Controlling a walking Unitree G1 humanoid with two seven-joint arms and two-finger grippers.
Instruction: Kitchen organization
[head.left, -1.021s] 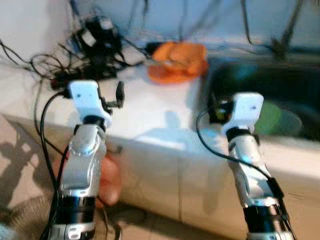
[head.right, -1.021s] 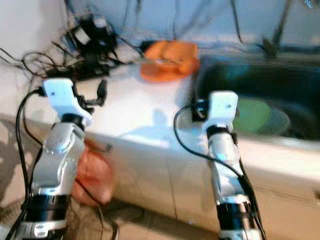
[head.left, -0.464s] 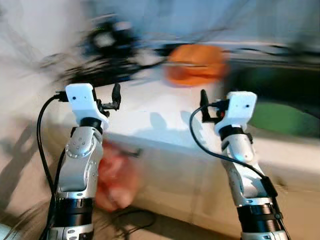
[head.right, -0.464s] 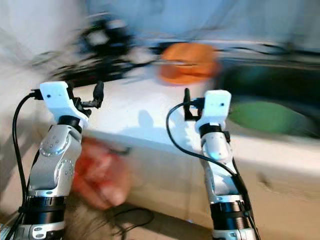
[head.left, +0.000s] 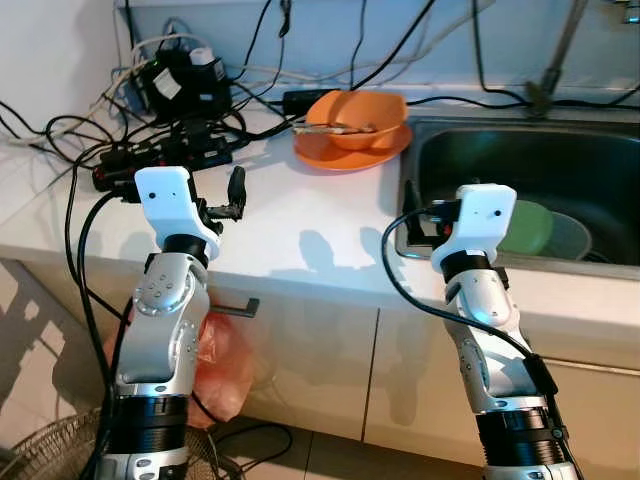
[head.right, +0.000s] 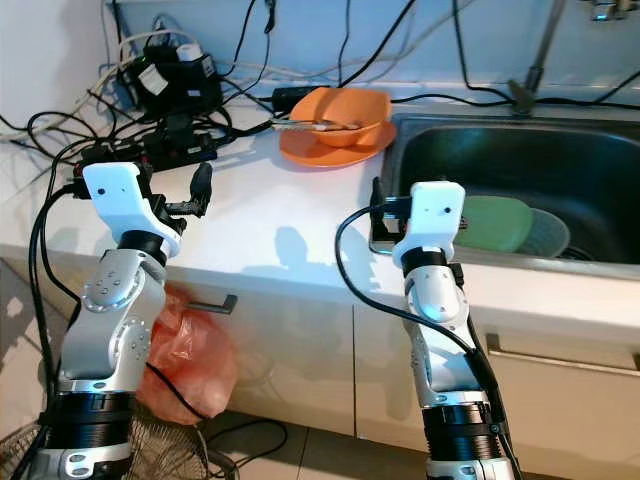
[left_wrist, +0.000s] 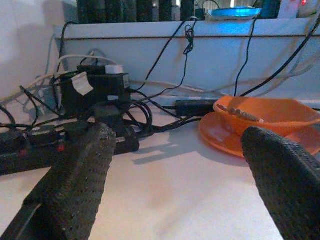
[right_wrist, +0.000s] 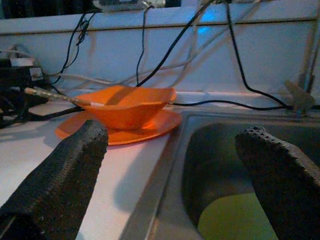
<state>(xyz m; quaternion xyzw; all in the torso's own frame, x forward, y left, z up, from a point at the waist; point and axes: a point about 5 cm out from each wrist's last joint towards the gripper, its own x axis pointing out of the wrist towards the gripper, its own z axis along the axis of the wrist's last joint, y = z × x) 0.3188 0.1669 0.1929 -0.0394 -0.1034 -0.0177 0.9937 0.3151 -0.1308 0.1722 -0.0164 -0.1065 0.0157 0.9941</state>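
Note:
An orange bowl (head.left: 355, 108) holding chopsticks (head.left: 330, 127) sits on an orange plate (head.left: 340, 155) at the back of the white counter (head.left: 300, 215), beside the steel sink (head.left: 470, 165). In the sink lie a green plate (head.left: 528, 228) and a grey bowl (head.left: 572, 236). My left gripper (head.left: 228, 195) hovers open over the counter's left part, short of the bowl (left_wrist: 270, 112). Just above the sink's near left corner my right gripper (head.left: 414, 212) is open too, facing the bowl (right_wrist: 127, 106). Nothing is between either pair of fingers.
A tangle of black cables, power strips and adapters (head.left: 170, 110) covers the counter's back left. A faucet pipe (head.left: 552, 70) rises behind the sink. A red plastic bag (head.left: 225, 365) hangs by the cabinet handle (head.left: 232, 308). A fan grille (head.left: 50, 455) stands on the floor at lower left.
The earlier views were blurred and shifted as the camera swung; the picture is steady and sharp now. Both arms keep the same raised pose with open fingers.

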